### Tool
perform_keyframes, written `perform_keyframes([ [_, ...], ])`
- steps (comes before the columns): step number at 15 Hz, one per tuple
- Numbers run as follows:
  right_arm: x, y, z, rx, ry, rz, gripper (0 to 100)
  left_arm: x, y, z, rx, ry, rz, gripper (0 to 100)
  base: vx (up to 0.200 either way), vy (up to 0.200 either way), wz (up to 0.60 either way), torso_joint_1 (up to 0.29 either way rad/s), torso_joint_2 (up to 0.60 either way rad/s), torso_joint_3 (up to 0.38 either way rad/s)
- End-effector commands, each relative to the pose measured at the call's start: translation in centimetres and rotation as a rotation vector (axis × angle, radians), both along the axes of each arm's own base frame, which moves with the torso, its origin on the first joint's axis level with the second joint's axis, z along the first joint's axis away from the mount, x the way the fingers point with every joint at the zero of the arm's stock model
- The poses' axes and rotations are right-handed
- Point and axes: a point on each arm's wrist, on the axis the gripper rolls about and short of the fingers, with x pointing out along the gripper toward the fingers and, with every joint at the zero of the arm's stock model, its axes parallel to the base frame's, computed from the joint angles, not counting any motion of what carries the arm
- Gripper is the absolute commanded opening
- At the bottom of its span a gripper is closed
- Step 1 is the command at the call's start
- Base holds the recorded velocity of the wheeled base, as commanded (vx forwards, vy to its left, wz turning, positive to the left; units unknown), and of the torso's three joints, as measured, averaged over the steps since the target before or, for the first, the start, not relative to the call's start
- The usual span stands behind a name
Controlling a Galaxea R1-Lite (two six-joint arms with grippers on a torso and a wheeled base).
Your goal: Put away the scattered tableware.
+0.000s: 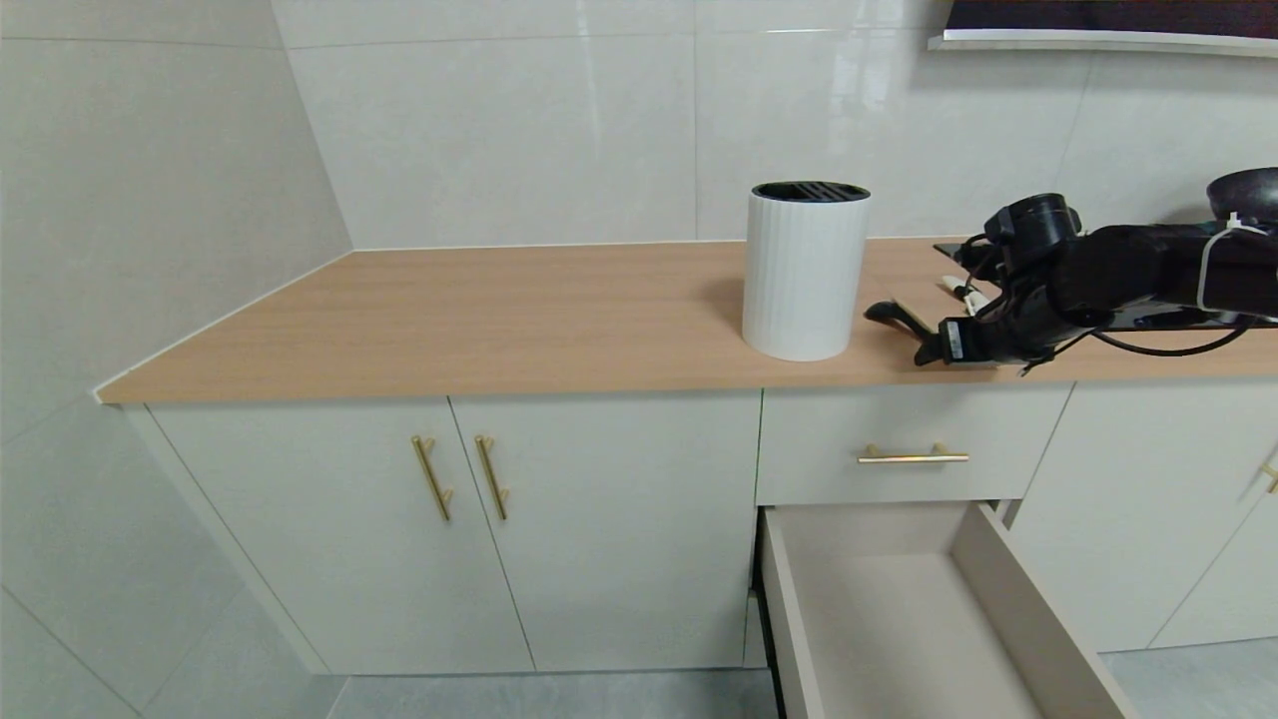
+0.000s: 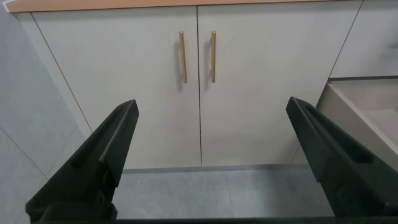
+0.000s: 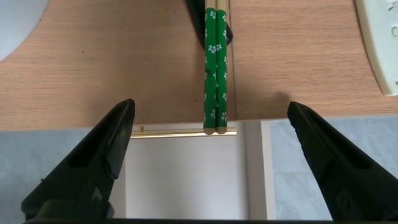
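A pair of green chopsticks with white flower print lies on the wooden counter, its ends poking just past the front edge. My right gripper is open, one finger on each side of the chopsticks' ends and clear of them. In the head view the right gripper hovers at the counter's front edge, just right of the white ribbed utensil holder. A dark object lies partly under the chopsticks. My left gripper is open with nothing in it, low in front of the cabinet doors.
Below the counter a drawer stands pulled open and bare inside, under a shut drawer with a gold handle. A white object lies on the counter near the chopsticks. A black flat surface sits at the back right.
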Motion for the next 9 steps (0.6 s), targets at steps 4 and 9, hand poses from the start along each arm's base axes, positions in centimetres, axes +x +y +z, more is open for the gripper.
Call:
perform_keyframes([
  [4, 0.02, 0.02, -0.05, -0.005, 0.002, 0.005, 0, 0.0, 0.0, 0.0, 0.0, 0.0, 0.0, 100, 0.0, 0.0, 0.0, 0.0, 0.0, 0.0],
  [9, -0.03, 0.01, 0.11, -0.015, -0.004, 0.011, 0, 0.0, 0.0, 0.0, 0.0, 0.0, 0.0, 100, 0.0, 0.0, 0.0, 0.0, 0.0, 0.0],
])
